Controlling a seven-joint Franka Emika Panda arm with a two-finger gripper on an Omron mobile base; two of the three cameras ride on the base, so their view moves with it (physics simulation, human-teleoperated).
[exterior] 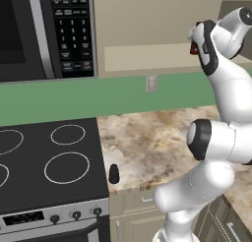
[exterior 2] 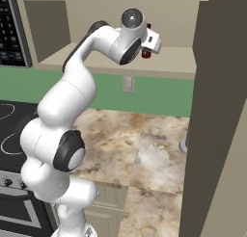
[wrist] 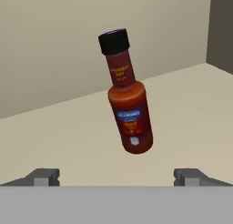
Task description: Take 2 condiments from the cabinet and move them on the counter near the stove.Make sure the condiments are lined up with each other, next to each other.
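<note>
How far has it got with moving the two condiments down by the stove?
Roughly halfway. Done: the black shaker already stands on the counter, right beside the stove. In hand: the open gripper faces the red sauce bottle on the cabinet shelf, not yet gripping it. Left: grasp it, carry it down and set it beside the shaker.

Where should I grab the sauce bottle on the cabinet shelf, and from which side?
Grip the sauce bottle on its wide lower body, at the label, probably head-on from the cabinet's open front. It stands upright on the shelf, centred ahead of the open gripper; the neck under the black cap is narrower, so less secure.
</note>
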